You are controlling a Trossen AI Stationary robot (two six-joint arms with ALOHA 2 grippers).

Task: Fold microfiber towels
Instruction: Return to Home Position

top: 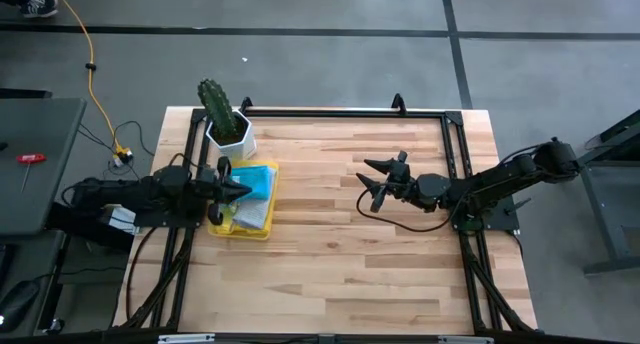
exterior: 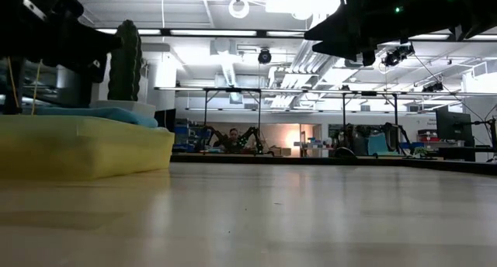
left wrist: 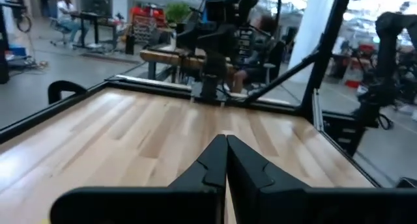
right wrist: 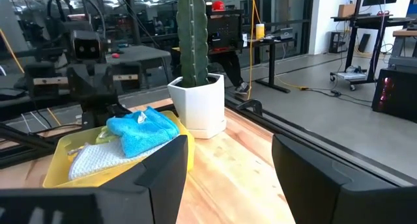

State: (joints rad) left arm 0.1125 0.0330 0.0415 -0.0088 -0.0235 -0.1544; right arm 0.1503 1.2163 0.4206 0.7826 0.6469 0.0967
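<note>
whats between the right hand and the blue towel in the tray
Bare table and the tray rim, from right hand to blue towel; high view shows it.

The towels lie piled inside the yellow tray (right wrist: 184,148). The blue towel (right wrist: 142,131) sits on top, folded into a soft, rumpled bundle rising above the tray's rim. The grey towel (right wrist: 91,160) lies lower and flatter, just beside it. A sliver of green towel (right wrist: 103,138) shows between them.
</note>
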